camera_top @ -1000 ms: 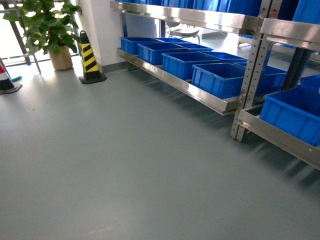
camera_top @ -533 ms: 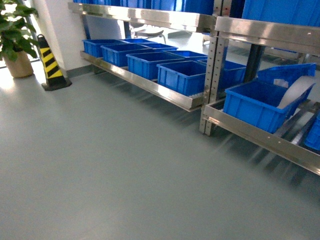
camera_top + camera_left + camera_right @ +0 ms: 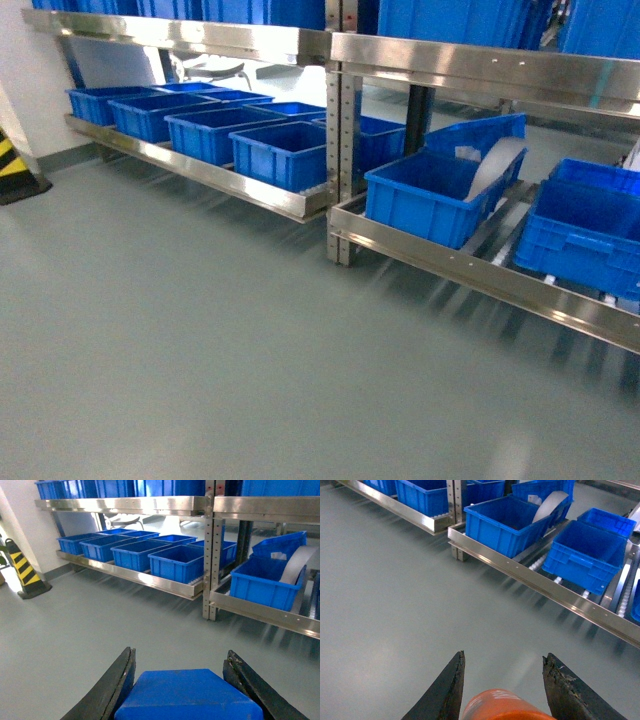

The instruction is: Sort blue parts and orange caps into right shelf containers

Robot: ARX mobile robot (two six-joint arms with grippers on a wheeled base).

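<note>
Head view: no claw shows. Blue crates (image 3: pixel 430 195) sit on the low steel shelf (image 3: pixel 470 272) at right, one with a pale curved sheet (image 3: pixel 492 165) leaning in it; more crates line the left shelf (image 3: pixel 215 178). Bare grey floor (image 3: pixel 200 360) lies between the camera and the shelves. Against the earlier frames, the shelves have slid left and nearer, the plant is gone from view, and only an edge of the striped cone (image 3: pixel 15 165) remains.

Left wrist view: the left claw (image 3: pixel 182 690) grips a blue part (image 3: pixel 187 697) between its dark fingers (image 3: pixel 112 687), which press its sides. The shelves stand well ahead across open floor.

Right wrist view: the right claw (image 3: pixel 502 690) holds an orange cap (image 3: pixel 505 707) low between its fingers (image 3: pixel 445 690). The right shelf's crates (image 3: pixel 587 555) lie ahead, nothing between.
</note>
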